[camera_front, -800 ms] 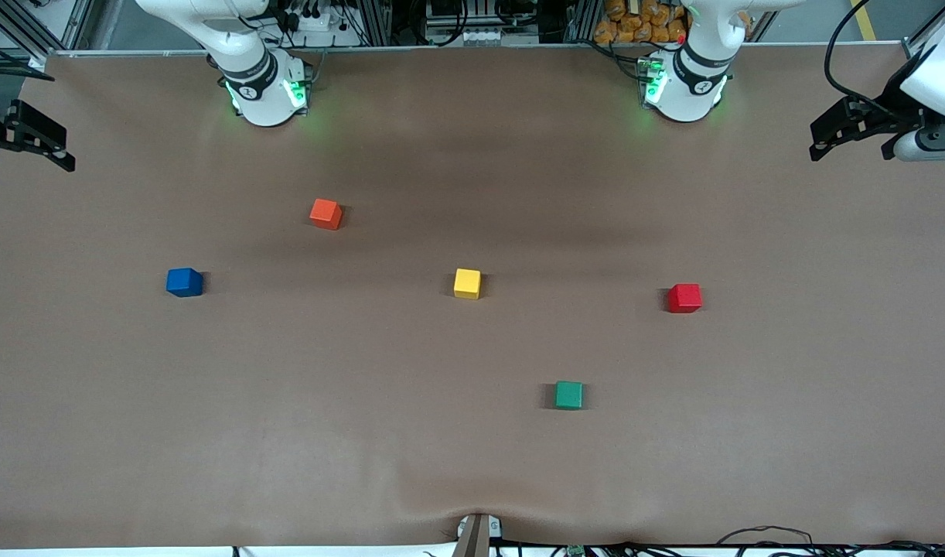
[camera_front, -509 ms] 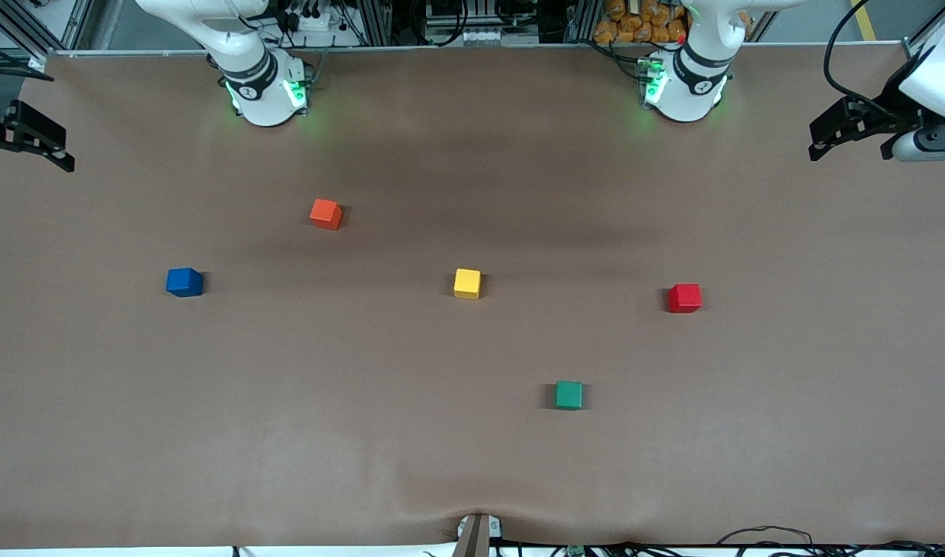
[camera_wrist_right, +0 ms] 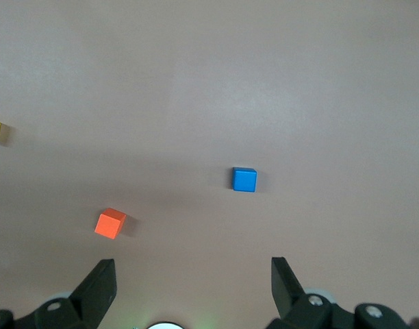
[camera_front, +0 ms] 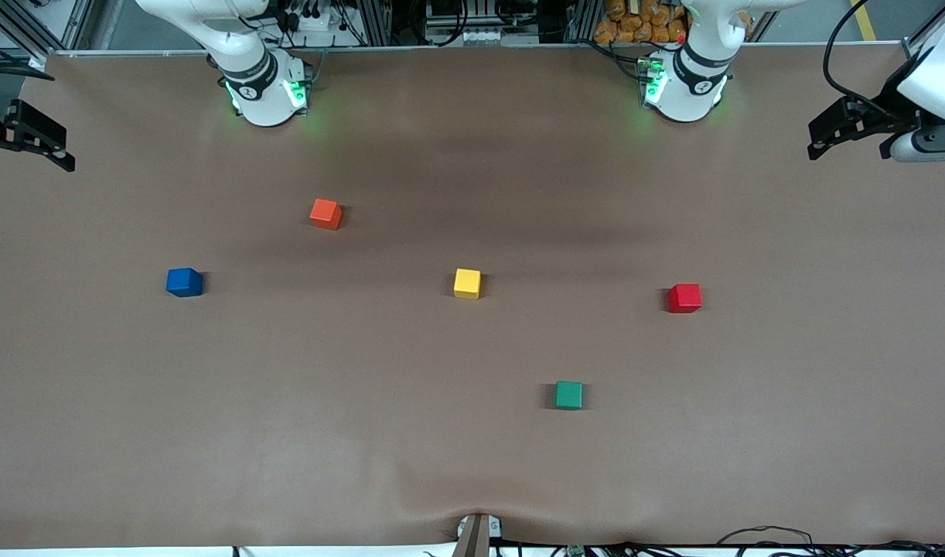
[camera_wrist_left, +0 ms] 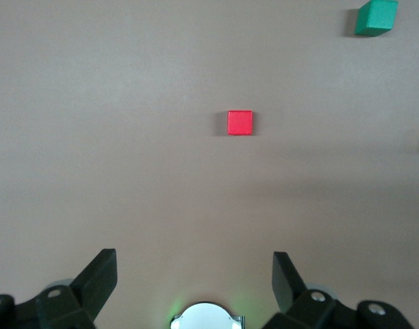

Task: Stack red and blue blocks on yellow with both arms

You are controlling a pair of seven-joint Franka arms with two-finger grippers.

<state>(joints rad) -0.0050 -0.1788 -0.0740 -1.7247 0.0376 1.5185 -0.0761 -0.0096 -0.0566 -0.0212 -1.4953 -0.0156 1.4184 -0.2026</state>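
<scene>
The red block [camera_front: 684, 298] and blue block [camera_front: 184, 282] await your wide-open left gripper [camera_wrist_left: 194, 277] and right gripper [camera_wrist_right: 193, 277], high at the table's ends. Light, rigid cubes: pinch opposite flat faces. From the yellow block [camera_front: 467, 283], red at three o'clock, blue at nine. Five cubes, one per colour.

The whole table [camera_front: 472, 464] is seen from high across it, facing the arm bases; each wrist view is aimed down from high above; the red block [camera_front: 684, 298] is shared with the left wrist view, the blue block [camera_front: 184, 282] with the right wrist view.
</scene>
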